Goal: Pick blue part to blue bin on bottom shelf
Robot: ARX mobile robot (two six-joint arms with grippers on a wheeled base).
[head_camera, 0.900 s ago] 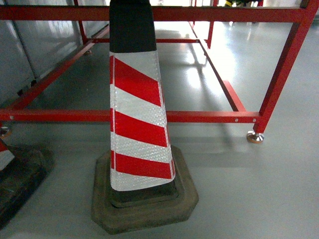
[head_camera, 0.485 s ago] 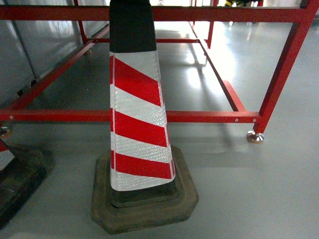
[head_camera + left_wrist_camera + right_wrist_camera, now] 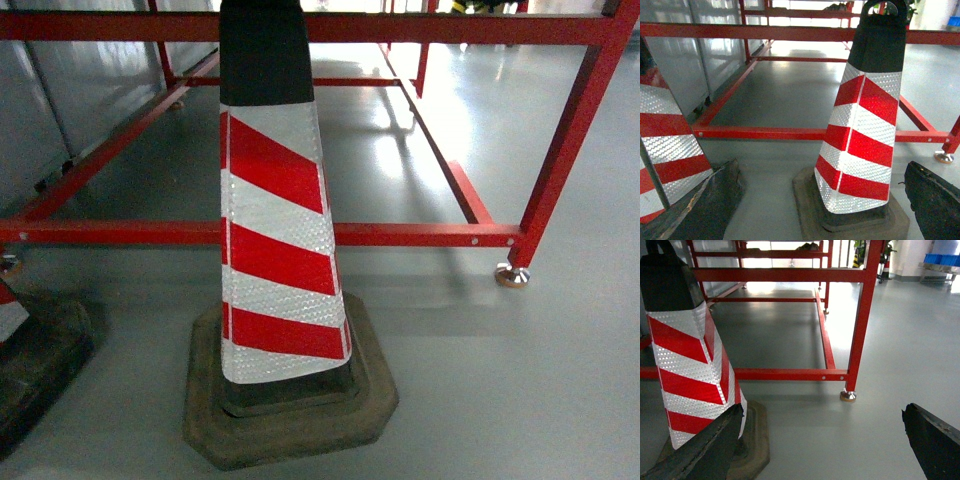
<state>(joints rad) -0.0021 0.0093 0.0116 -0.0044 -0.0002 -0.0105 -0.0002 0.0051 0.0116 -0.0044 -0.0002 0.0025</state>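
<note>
The blue part, the blue bin and the bottom shelf are out of view in all three views. My left gripper is open, its black fingers spread wide well above the floor, with nothing between them. It faces a red-and-white traffic cone. My right gripper is open too, its dark fingers framing bare grey floor. Neither gripper shows in the head view.
The traffic cone on its rubber base stands close ahead. A second cone is at the left. Behind them runs a red steel frame with a levelling foot. Blue crates sit far off at the right.
In the head view nothing has visibly moved.
</note>
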